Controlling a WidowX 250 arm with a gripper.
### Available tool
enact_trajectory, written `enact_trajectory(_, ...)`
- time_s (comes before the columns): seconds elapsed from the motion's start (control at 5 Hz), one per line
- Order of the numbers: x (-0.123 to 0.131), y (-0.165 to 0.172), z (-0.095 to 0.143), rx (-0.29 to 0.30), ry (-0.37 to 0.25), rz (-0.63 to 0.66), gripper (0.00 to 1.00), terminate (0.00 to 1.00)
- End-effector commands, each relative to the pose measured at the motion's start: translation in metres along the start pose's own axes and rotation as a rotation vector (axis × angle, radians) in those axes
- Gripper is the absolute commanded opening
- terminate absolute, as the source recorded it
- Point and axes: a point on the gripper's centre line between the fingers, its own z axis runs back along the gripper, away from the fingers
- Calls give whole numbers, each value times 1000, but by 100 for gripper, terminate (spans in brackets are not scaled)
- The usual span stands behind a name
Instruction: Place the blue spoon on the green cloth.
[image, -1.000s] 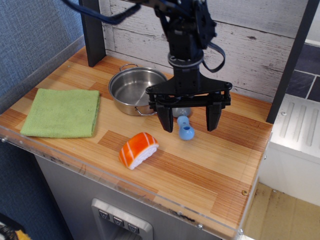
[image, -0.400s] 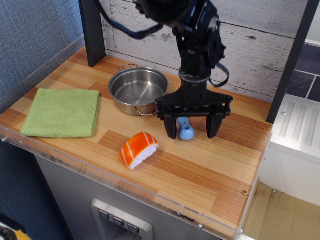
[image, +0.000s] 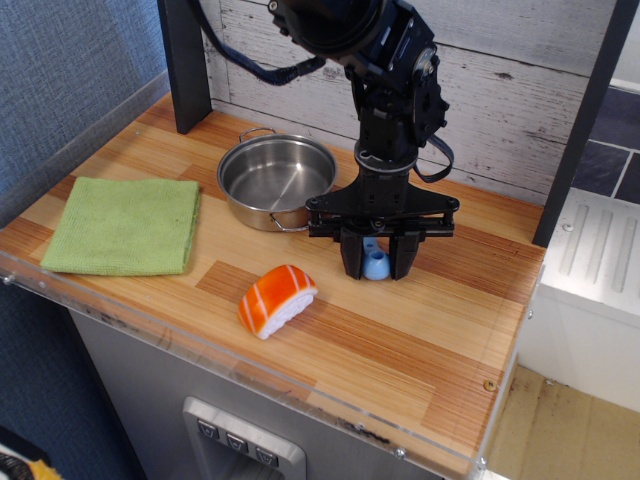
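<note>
Blue spoon lies on the table toward the back right part, just right of the steel pot and well short of the front edge. Only its light-blue handle with the ring end shows clearly (the grey bowl is hidden behind the arm). The tool has its two black fingers drawn in close on either side of that handle, tips down at the table surface; they look clenched around the blue spoon, touching it or very nearly so. Whether the spoon is lifted at all cannot be told, and it appears to rest on the wood.

The green cloth lies flat near the front left corner of the table, folded square, well apart from the spoon and from the tool, with the pot between them toward the back. An orange-and-white sushi piece sits near the middle of the front edge, left of and in front of the tool, not touching it. The black arm comes down from above at the back, in front of the white plank wall.
</note>
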Motion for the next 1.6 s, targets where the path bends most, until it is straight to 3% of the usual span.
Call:
enact_trajectory(0.0,5,-3,17,-32,-25,-44,0,0)
enact_trajectory(0.2,10,-8,39,-46,-56,-69,0,0)
enact_trajectory(0.6,12,-1,92,-129,-126,-142,0,0)
enact_trajectory(1.0,18,64,128,-146,-176,-130,0,0)
enact_trajectory(1.4,26,131,128,-123,-196,-40,0,0)
